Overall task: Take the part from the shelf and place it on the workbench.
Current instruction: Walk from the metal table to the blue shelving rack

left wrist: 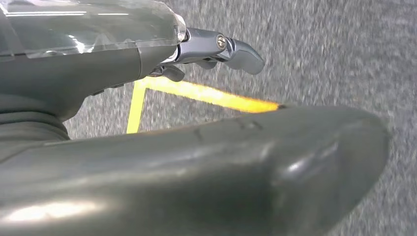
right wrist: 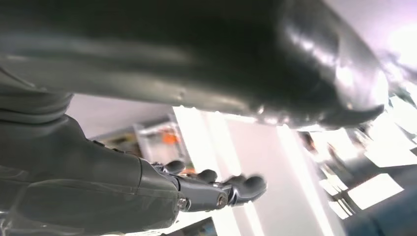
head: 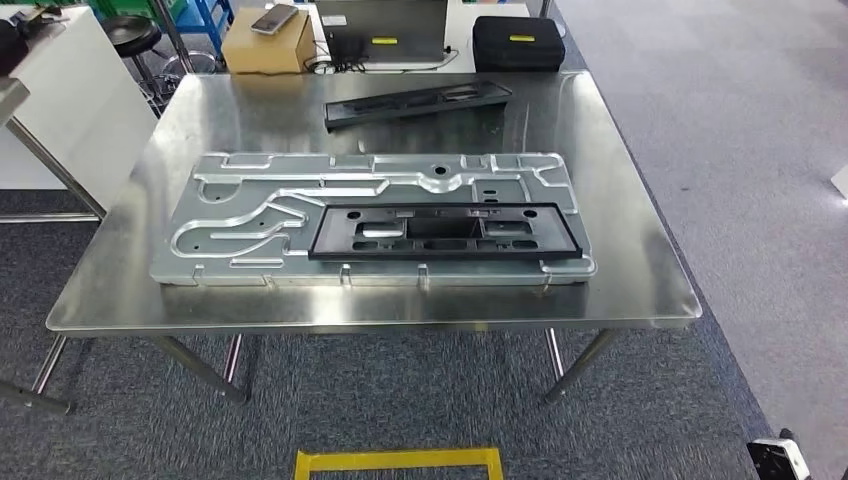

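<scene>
A black plastic frame part [head: 446,232] lies flat on the ribbed metal fixture plate [head: 250,215] that sits on the steel workbench [head: 620,270], toward the plate's right half and inside its edges; a second black frame part [head: 417,102] lies at an angle on the bare steel further back, well apart from the first. Beyond the bench stand a cardboard box [head: 265,45] and a black case [head: 517,42], and a yellow floor marking [head: 398,461] lies just in front of the bench. Neither hand holds anything: the left hand [left wrist: 147,147] hangs over grey carpet beside the yellow line, its fingers [left wrist: 231,49] stretched out and apart from the thumb, and the right hand [right wrist: 162,147] is likewise slack, its fingers [right wrist: 221,189] lightly curved around nothing. The right wrist view is blurred and turned, so how widely that hand is spread is hard to judge. Judging from this, the placing looks done for the part on the plate, and the step in hand is between cycles. If another part is wanted, the next move calls for turning away from the bench toward the shelf and raising a free hand to it.
</scene>
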Robot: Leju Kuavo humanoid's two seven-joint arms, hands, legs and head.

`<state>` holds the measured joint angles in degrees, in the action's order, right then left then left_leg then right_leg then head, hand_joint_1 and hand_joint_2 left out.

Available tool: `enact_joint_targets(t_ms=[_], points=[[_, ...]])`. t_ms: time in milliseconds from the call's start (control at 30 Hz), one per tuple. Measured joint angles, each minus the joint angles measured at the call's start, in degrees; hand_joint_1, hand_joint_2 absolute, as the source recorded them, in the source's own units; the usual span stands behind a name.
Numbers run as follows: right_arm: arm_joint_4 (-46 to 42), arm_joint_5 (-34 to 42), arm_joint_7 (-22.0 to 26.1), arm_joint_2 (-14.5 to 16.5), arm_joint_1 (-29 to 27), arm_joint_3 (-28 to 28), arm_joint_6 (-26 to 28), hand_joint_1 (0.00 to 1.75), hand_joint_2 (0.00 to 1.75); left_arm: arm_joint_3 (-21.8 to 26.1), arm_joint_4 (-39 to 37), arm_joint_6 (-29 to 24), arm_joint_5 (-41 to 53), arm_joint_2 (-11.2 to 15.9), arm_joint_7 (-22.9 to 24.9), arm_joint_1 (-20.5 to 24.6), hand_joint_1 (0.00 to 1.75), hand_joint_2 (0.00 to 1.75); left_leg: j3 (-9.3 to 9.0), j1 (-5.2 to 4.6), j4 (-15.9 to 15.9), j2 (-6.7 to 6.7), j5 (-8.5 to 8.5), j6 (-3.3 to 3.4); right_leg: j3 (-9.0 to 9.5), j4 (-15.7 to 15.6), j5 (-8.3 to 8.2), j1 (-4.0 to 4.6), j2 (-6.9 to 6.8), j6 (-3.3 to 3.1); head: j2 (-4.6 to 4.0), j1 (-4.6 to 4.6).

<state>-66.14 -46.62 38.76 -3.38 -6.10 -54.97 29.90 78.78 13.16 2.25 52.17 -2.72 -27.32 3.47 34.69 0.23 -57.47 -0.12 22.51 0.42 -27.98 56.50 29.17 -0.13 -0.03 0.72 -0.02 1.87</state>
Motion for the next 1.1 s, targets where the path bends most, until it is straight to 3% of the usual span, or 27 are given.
enact_joint_targets(t_ms=[67, 100, 167, 233, 267, 300, 333, 400, 433, 467, 567, 600, 633, 667, 700, 733, 767, 800, 833, 867, 900, 967, 1000, 1033, 1067, 1100], points=[[8.56, -4.48, -2.68, -0.63, 1.43, -3.09, -0.62, 0.0, 0.0, 0.22, 0.0, 0.66, -0.04, -0.23, 0.08, -0.19, 0.0, 0.0, 0.28, 0.09, -0.13, -0.03, -0.14, -0.7, -0.55, -0.25, -1.03, -0.18, -0.08, -0.81, 0.0, 0.0], [12.68, -6.52, -4.45, -0.84, 2.11, -4.27, -0.99, 0.0, 0.0, 0.29, 0.0, 1.05, 0.02, -0.37, 0.25, -0.31, 0.0, 0.0, 0.78, 0.13, -1.1, -0.05, 1.03, -0.96, -1.04, -0.44, -1.66, -0.32, -0.16, -1.24, 0.0, 0.01], [20.5, -10.17, -9.41, -1.08, 3.3, -5.8, -2.26, 0.0, 0.0, 0.37, 0.0, 2.22, 0.37, -0.58, 0.95, -0.46, 0.0, 0.0, 2.68, 0.27, -6.46, -0.05, 6.06, -1.36, -2.43, -0.57, -2.92, -0.39, -0.29, -1.83, 0.0, 0.01], [27.87, -13.33, -16.4, -1.01, 4.29, -6.48, -4.77, 0.0, 0.0, 0.38, 0.0, 3.8, 1.15, -0.7, 2.07, -0.51, 0.0, 0.0, 4.23, 0.34, -13.58, -0.04, 11.1, -1.64, -4.13, -0.43, -4.1, -0.22, -0.29, -2.01, 0.0, 0.01], [31.58, -14.73, -20.27, -0.83, 4.74, -6.66, -6.29, 0.0, 0.0, 0.33, 0.0, 4.65, 1.68, -0.73, 2.7, -0.57, 0.0, 0.0, 3.81, 0.34, -15.16, -0.04, 12.13, -1.68, -4.99, -0.29, -4.67, -0.12, -0.3, -2.02, 0.0, 0.01], [34.72, -15.7, -23.46, -0.5, 5.14, -6.76, -7.78, 0.0, 0.0, 0.25, 0.0, 5.37, 2.21, -0.77, 3.32, -0.65, 0.0, 0.0, 2.21, 0.31, -14.48, -0.04, 12.1, -1.61, -5.81, -0.11, -5.19, -0.01, -0.3, -2.01, 0.0, 0.01], [37.4, -16.35, -26.12, -0.01, 5.46, -6.84, -9.27, 0.0, 0.0, 0.12, 0.0, 5.94, 2.76, -0.8, 3.91, -0.73, 0.0, 0.0, -0.55, 0.24, -11.47, -0.04, 11.2, -1.4, -6.56, 0.09, -5.66, 0.1, -0.3, -1.99, 0.0, 0.01], [41.7, -16.86, -30.1, 1.3, 6.11, -7.1, -12.22, 0.0, 0.0, -0.22, 0.0, 6.71, 3.79, -0.78, 4.92, -0.67, 0.0, 0.0, -7.12, -0.14, -2.56, 0.0, 9.33, -0.5, -7.58, 0.44, -6.58, 0.26, -0.3, -1.81, 0.0, 0.01], [43.44, -16.97, -31.84, 1.94, 6.44, -7.28, -13.94, 0.0, 0.0, -0.37, 0.0, 6.95, 4.31, -0.77, 5.3, -0.55, 0.0, 0.0, -9.15, -0.38, 0.58, 0.04, 8.69, -0.05, -7.83, 0.5, -7.04, 0.24, -0.3, -1.57, 0.0, 0.01], [45.06, -17.11, -33.53, 2.57, 6.79, -7.43, -15.81, 0.0, 0.0, -0.51, 0.0, 7.12, 4.82, -0.75, 5.64, -0.46, 0.0, 0.0, -10.08, -0.61, 2.23, 0.08, 8.35, 0.35, -7.92, 0.47, -7.5, 0.15, -0.3, -1.27, 0.0, 0.0], [48.47, -17.36, -37.26, 4.13, 7.42, -7.66, -20.74, 0.0, 0.0, -1.18, -0.02, 7.29, 6.21, -0.77, 6.29, -0.53, 0.0, 0.0, -9.3, -0.77, 2.86, 0.25, 6.5, 1.17, -8.15, 0.03, -8.58, -0.08, -0.19, -0.29, 0.0, -0.02], [49.25, -17.33, -38.03, 4.56, 7.53, -7.73, -21.81, 0.0, 0.0, -1.49, -0.04, 7.33, 6.67, -0.78, 6.45, -0.55, 0.0, 0.0, -8.75, -0.63, 3.2, 0.36, 5.56, 1.5, -8.54, 0.6, -7.49, -0.12, -0.12, -0.03, 0.0, -0.02], [49.88, -17.32, -38.64, 4.9, 7.61, -7.81, -22.64, 0.0, 0.0, -1.82, -0.05, 7.37, 7.15, -0.82, 6.59, -0.6, 0.0, 0.0, -8.03, -0.43, 3.54, 0.48, 4.56, 1.74, -9.14, 2.15, -5.27, -0.16, -0.05, 0.26, 0.0, -0.02], [50.41, -17.37, -39.09, 5.19, 7.74, -7.87, -23.28, 0.0, 0.0, -2.15, -0.07, 7.41, 7.59, -0.83, 6.73, -0.64, 0.0, 0.0, -7.16, -0.32, 3.67, 0.6, 3.69, 1.86, -9.93, 4.95, -1.97, -0.36, 0.0, 0.52, 0.0, -0.02], [50.8, -17.43, -39.42, 5.38, 7.86, -7.89, -23.74, 0.0, 0.0, -2.48, -0.07, 7.45, 8.03, -0.82, 6.91, -0.74, 0.0, 0.0, -6.18, -0.29, 3.67, 0.63, 2.96, 1.93, -10.76, 8.64, 1.37, -0.5, -0.01, 0.82, 0.0, -0.02], [51.16, -17.5, -39.66, 5.57, 7.97, -7.9, -24.11, 0.0, 0.0, -2.81, -0.07, 7.48, 8.38, -0.82, 7.08, -0.84, 0.0, 0.0, -5.25, -0.27, 3.56, 0.7, 2.29, 1.82, -11.35, 12.35, 3.67, -0.65, -0.02, 1.13, 0.0, -0.01], [51.47, -17.53, -39.89, 5.77, 8.06, -7.91, -24.38, 0.0, 0.0, -3.11, -0.07, 7.5, 8.68, -0.82, 7.23, -0.9, 0.0, 0.0, -4.23, -0.23, 3.38, 0.77, 1.61, 1.68, -11.45, 15.25, 4.54, -0.81, -0.02, 1.41, 0.0, -0.01], [51.76, -17.54, -40.19, 5.98, 8.12, -7.93, -24.66, 0.0, 0.0, -3.38, -0.07, 7.51, 8.93, -0.82, 7.38, -0.93, 0.0, 0.0, -3.14, -0.15, 3.07, 0.83, 0.97, 1.49, -10.7, 16.51, 3.88, -0.99, -0.03, 1.64, 0.0, -0.01], [52.01, -17.61, -40.52, 6.19, 8.17, -7.95, -24.94, 0.0, 0.0, -3.59, -0.07, 7.5, 9.15, -0.82, 7.5, -0.94, 0.0, 0.0, -2.05, -0.04, 2.65, 0.86, 0.4, 1.25, -8.91, 15.68, 2.32, -1.17, -0.04, 1.81, 0.0, -0.01], [52.2, -17.72, -40.86, 6.37, 8.24, -7.97, -25.18, 0.0, 0.0, -3.79, -0.07, 7.47, 9.33, -0.82, 7.56, -0.94, 0.0, 0.0, -0.94, 0.07, 2.12, 0.85, -0.1, 0.95, -6.12, 12.96, 0.82, -1.37, -0.04, 1.94, 0.0, -0.01], [52.36, -17.91, -41.17, 6.56, 8.39, -7.98, -25.43, 0.0, 0.0, -4.04, -0.07, 7.4, 9.44, -0.8, 7.61, -0.93, 0.0, 0.0, 0.04, 0.1, 1.48, 0.83, -0.51, 0.61, -2.57, 8.78, 0.39, -1.51, -0.02, 2.01, 0.0, -0.01], [52.6, -18.25, -41.53, 6.83, 8.76, -7.98, -26.01, 0.0, 0.0, -4.45, -0.08, 7.2, 9.57, -0.75, 7.56, -0.92, 0.0, 0.0, 1.24, 0.06, 0.4, 0.82, -1.17, -0.15, 2.74, 1.28, 1.85, -1.39, 0.19, 1.52, 0.0, 0.0], [52.73, -18.35, -41.65, 6.96, 8.93, -7.98, -26.32, 0.0, 0.0, -4.58, -0.08, 7.08, 9.59, -0.73, 7.51, -0.91, 0.0, 0.0, 1.52, 0.04, 0.15, 0.84, -1.58, -0.56, 3.8, -0.54, 2.67, -1.2, 0.27, 1.06, 0.0, 0.01], [52.85, -18.37, -41.71, 7.05, 9.03, -7.99, -26.61, 0.0, 0.0, -4.65, -0.09, 6.97, 9.61, -0.73, 7.45, -0.91, 0.0, 0.0, 1.64, 0.11, 0.14, 0.86, -2.07, -0.99, 3.71, -1.01, 2.72, -1.0, 0.31, 0.45, 0.0, 0.02], [53.0, -18.38, -41.75, 7.17, 9.09, -7.99, -26.86, 0.0, 0.0, -4.67, -0.09, 6.88, 9.62, -0.73, 7.41, -0.94, 0.0, 0.0, 1.8, 0.27, 0.12, 0.82, -2.31, -1.4, 3.21, -0.91, 2.23, -0.98, 0.14, -0.12, 0.0, 0.01], [53.13, -18.39, -41.75, 7.29, 9.19, -8.0, -27.06, 0.0, 0.0, -4.68, -0.09, 6.79, 9.63, -0.74, 7.41, -1.02, 0.0, 0.0, 2.2, 0.43, -0.4, 0.76, -1.51, -1.72, 2.62, -0.85, 1.6, -0.95, -0.03, -0.75, 0.0, 0.01]])
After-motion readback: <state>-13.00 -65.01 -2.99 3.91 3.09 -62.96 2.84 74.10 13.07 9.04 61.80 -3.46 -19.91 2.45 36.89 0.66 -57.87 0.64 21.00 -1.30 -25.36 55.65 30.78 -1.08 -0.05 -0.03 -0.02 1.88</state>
